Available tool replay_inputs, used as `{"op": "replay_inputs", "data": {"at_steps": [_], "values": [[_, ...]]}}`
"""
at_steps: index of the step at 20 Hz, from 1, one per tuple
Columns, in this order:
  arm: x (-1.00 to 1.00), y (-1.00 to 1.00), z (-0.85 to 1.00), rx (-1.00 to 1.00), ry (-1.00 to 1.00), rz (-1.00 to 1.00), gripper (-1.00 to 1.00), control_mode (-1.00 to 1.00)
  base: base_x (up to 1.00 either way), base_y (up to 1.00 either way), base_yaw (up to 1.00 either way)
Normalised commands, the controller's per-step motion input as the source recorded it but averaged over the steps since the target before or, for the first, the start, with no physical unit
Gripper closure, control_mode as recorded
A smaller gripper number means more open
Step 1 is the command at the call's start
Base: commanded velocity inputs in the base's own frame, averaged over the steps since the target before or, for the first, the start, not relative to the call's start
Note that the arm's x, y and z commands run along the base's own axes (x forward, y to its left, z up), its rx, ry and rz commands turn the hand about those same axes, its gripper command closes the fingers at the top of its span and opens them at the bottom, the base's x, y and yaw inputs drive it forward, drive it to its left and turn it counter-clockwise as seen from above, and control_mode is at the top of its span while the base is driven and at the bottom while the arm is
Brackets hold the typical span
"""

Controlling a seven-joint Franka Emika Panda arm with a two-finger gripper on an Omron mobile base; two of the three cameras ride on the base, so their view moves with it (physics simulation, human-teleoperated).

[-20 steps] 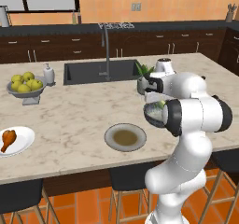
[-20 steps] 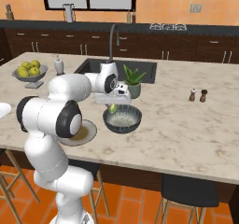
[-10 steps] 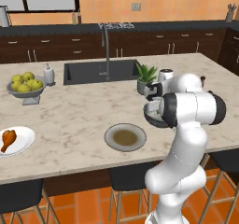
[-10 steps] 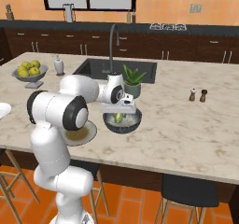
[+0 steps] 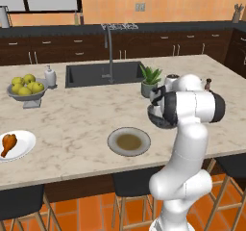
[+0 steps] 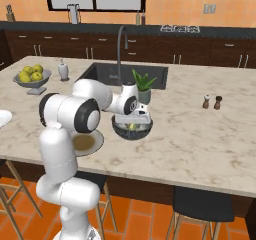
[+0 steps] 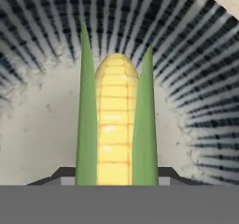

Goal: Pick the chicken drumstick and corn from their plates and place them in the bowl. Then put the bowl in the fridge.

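Note:
The corn [image 7: 115, 120], a yellow cob with green husk on both sides, stands held in my gripper [image 7: 115, 174], which is shut on it. It hangs inside the dark ribbed bowl [image 7: 196, 55], just above the pale bottom. From the right, the gripper [image 6: 132, 124] dips into the bowl [image 6: 120, 130] on the island, with the corn [image 6: 131, 127] showing yellow inside. The chicken drumstick [image 5: 8, 143] lies on the white plate [image 5: 24, 146] at the far left. The grey-rimmed plate [image 5: 129, 141] with a brownish centre sits bare beside the bowl [image 5: 158, 121].
A footed bowl of lemons [image 5: 26, 88] and a soap bottle [image 5: 50, 76] stand at the back left. The sink [image 5: 103, 73] and a potted plant [image 5: 150, 78] lie behind the bowl. Salt and pepper shakers [image 6: 212, 102] stand to the right. Stools sit under the island's front edge.
My hand has come down with the corn from above the bowl into it, and the arm has shifted slightly toward the bowl.

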Motion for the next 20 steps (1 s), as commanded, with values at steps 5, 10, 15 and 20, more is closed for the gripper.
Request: {"op": "replay_inputs", "data": {"at_steps": [5, 10, 15, 20], "values": [[0.17, 0.00, -0.12, 0.00, 0.00, 0.00, -1.00, -1.00, 0.00, 0.00, 0.00], [-0.60, 0.00, -0.01, 0.00, 0.01, 0.00, -1.00, -1.00, 0.00, 0.00, 0.00], [-1.00, 0.00, 0.04, 0.00, -0.04, -0.01, -1.00, -1.00, 0.00, 0.00, 0.00], [-0.95, 0.03, 0.82, 0.00, -0.20, -0.04, -1.00, -1.00, 0.00, 0.00, 0.00]]}}
